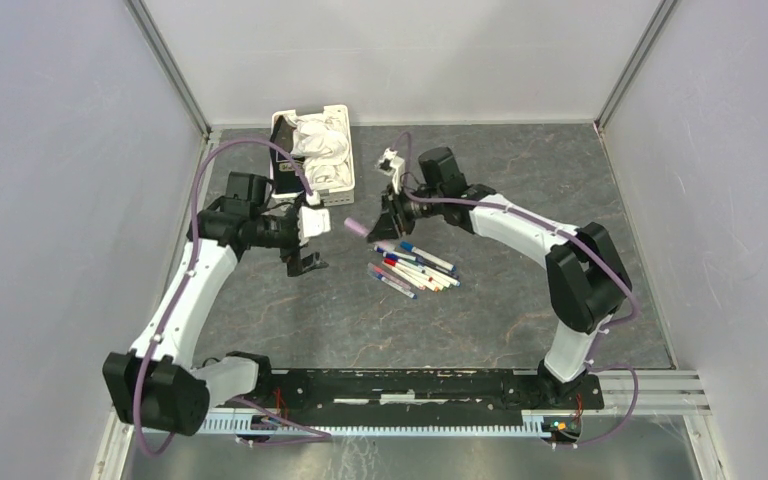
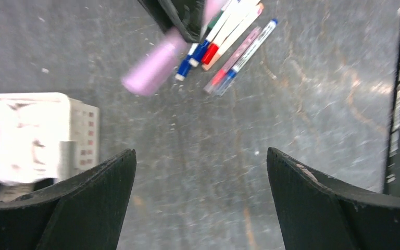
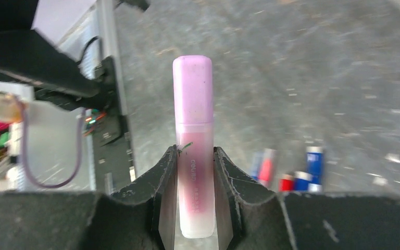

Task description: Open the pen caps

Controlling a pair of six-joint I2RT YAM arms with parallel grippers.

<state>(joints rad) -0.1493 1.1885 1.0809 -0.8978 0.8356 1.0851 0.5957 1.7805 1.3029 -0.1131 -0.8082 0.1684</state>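
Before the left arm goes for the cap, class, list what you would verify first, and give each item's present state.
1. Right gripper shut on the pink highlighter: ok.
2. Cap on and sticking out clear of the right fingers: ok.
3. Left gripper open and empty: ok.
4. Left gripper lined up on the cap: not ok. In the left wrist view the cap lies up and to the left of the gap, apart from both fingers.
5. Other pens lying loose on the table, none caught by a gripper: ok.
6. Grip firm enough to resist a pull: cannot tell.
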